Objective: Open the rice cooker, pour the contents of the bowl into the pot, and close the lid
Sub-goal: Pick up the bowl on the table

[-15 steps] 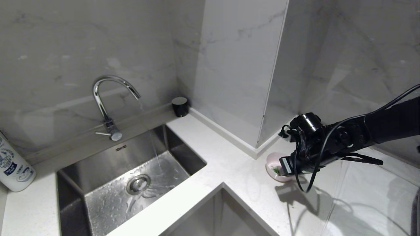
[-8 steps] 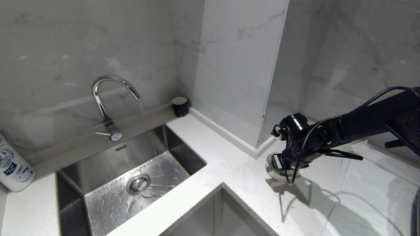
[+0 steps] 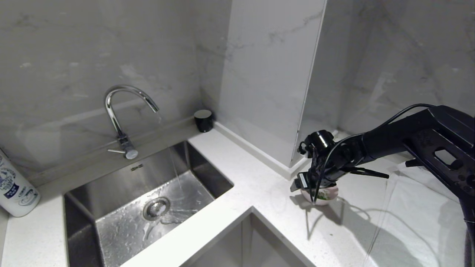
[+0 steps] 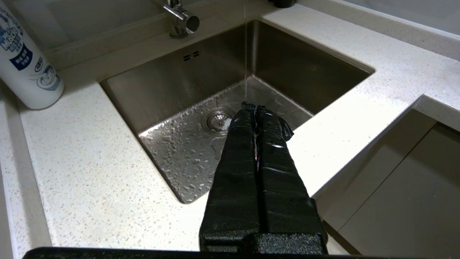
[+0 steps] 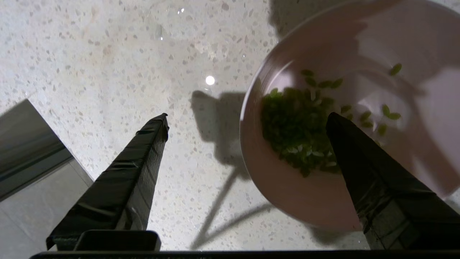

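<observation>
The small pink bowl (image 3: 328, 195) stands on the white counter at the right, near the foot of the marble pillar. Inside it lie the green contents (image 5: 291, 126), heaped to one side with a few bits scattered apart. My right gripper (image 5: 248, 116) hangs open right over the bowl (image 5: 287, 190). One finger is over the bowl's inside, the other over bare counter, with the rim between them. In the head view the right gripper (image 3: 308, 189) hides part of the bowl. My left gripper (image 4: 254, 106) is shut and empty, parked over the sink's front edge. The rice cooker, its pot and its lid are out of view.
A steel sink (image 3: 156, 163) lies at the left, with water running from the curved tap (image 3: 122, 96). A black cup (image 3: 203, 120) stands in the back corner and a white bottle (image 3: 15, 189) at the far left. The counter's front edge has an inner corner (image 3: 252, 211).
My right arm has reached further left and lower over the bowl. Its fingers have spread from partly open to wide apart. The bowl and the left arm have stayed put.
</observation>
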Motion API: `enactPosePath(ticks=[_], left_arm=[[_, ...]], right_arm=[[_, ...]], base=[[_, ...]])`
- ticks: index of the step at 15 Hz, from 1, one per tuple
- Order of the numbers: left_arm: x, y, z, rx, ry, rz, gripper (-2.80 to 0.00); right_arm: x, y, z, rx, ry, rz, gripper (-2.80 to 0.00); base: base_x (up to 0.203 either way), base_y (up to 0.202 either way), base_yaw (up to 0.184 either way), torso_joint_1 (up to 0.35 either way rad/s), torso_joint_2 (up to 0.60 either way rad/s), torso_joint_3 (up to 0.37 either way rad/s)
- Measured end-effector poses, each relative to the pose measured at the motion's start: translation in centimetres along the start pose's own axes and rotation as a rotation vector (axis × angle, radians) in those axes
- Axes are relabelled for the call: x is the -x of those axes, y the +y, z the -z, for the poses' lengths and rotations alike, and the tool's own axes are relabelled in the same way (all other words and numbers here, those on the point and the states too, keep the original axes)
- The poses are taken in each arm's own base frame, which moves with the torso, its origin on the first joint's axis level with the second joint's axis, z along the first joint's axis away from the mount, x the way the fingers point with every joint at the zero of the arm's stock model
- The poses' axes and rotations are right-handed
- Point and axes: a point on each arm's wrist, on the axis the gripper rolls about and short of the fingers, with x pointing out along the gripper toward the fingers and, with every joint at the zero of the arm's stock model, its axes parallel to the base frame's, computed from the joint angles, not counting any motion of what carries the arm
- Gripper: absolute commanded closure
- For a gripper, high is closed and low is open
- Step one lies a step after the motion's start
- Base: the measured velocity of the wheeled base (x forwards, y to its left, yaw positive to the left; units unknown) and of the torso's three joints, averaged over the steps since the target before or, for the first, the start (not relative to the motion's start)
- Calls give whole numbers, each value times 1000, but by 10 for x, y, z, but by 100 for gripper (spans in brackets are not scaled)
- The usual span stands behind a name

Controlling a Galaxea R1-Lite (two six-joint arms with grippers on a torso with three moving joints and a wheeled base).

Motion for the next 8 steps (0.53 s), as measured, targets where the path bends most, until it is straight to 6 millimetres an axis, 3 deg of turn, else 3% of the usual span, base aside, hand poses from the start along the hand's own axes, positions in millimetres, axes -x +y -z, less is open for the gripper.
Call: enactPosePath(ticks=[8], left_arm=[[0,0,0,0,0,5,0]], right_arm=[[-12,14,-7,-47,3,-14,-280]], base=[[0,0,0,0,0,0]])
